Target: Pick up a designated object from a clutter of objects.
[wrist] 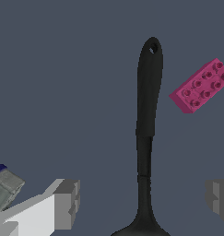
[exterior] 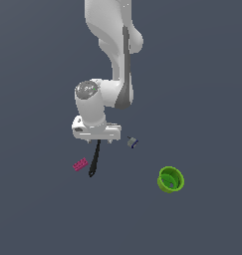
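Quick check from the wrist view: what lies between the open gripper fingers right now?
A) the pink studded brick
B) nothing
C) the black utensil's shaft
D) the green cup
C: in the wrist view the black utensil runs through the gap between the two fingers of the gripper; the pink brick sits off beside the handle.
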Controlling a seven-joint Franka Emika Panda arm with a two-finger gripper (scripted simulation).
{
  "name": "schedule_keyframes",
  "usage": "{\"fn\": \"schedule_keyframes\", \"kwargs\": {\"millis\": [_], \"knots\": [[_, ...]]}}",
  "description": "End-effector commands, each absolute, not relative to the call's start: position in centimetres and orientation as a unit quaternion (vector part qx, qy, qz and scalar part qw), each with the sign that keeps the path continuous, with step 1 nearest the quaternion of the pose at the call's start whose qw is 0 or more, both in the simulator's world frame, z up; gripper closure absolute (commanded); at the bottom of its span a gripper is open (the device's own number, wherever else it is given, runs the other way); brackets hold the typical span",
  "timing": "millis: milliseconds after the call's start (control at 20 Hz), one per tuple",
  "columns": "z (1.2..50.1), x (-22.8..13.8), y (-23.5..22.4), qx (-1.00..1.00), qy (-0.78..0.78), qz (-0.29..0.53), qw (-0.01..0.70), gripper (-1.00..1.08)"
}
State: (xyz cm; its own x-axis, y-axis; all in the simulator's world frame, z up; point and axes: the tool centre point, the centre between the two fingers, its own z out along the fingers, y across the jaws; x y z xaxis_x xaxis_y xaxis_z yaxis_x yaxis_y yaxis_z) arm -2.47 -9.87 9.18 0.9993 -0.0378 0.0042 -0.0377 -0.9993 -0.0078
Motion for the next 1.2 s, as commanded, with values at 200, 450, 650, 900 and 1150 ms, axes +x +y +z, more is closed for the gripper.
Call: {"fn": "schedule_keyframes", "kwargs": {"millis": [200,450,650,900,1150], "knots": [[7.0,-3.6,-10.8,-1.000,0.018,0.000,0.000,-0.92],[6.8,-3.6,-10.9,-1.000,0.018,0.000,0.000,-0.92],[6.1,-3.7,-10.9,-1.000,0.018,0.000,0.000,-0.92],[3.9,-3.8,-10.9,-1.000,0.018,0.000,0.000,-0.92],[2.1,-3.8,-10.9,-1.000,0.018,0.000,0.000,-0.92]]}}
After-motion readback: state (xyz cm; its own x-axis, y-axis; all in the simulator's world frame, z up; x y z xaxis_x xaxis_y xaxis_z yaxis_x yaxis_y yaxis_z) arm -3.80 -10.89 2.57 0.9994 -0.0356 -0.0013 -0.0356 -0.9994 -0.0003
